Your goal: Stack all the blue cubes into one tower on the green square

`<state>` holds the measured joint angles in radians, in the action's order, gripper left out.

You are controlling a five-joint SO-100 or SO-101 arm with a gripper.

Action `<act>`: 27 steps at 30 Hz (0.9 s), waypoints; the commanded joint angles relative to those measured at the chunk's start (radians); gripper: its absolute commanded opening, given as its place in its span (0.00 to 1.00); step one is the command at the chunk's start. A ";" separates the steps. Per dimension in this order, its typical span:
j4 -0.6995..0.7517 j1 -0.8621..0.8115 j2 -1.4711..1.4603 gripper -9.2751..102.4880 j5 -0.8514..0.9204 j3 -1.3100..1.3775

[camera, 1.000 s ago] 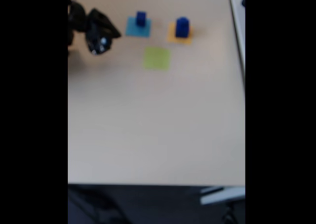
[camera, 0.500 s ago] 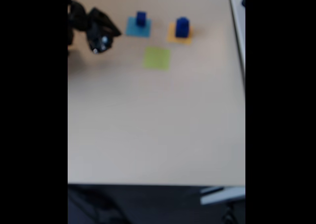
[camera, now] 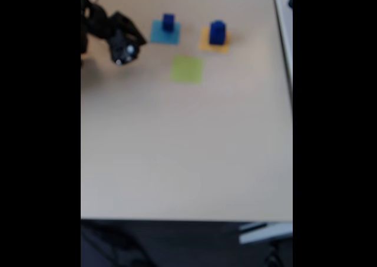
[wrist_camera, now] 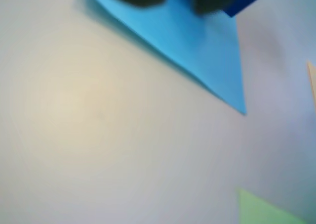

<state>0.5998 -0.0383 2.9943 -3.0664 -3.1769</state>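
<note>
- blue cubes, fixed view: two are counted, both upright near the far edge of the table. the smaller cube is seated on the light-blue square; the larger cube is seated on the orange-yellow square, to the right.
- three flat squares are counted. the green square lies bare, nearer the camera, below the gap between the other two and apart from both.
- the gripper is seen as a dark blurred shape left of the light-blue square, apart from every cube; whether its jaws are spread or closed cannot be told.
- wrist view: one dark-blue cube is seen at the top edge on the light-blue square, partly hidden by dark blurred shapes. one corner of the green square is seen at the bottom right, and a sliver of the orange-yellow square at the right edge.
</note>
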 commanded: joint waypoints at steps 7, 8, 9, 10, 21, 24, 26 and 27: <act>-0.089 0.017 -0.193 0.11 -0.133 0.078; -0.087 0.015 -0.229 0.12 -0.133 0.104; -0.087 0.011 -0.253 0.14 -0.126 0.121; -0.091 0.009 -0.267 0.15 -0.123 0.130; -0.109 0.020 -0.242 0.19 -0.163 0.138; -0.107 0.023 -0.229 0.19 -0.187 0.144; -0.101 0.023 -0.235 0.19 -0.190 0.160; -0.100 0.021 -0.242 0.19 -0.190 0.166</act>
<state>0.5093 -0.0261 2.7443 -3.0664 -3.0894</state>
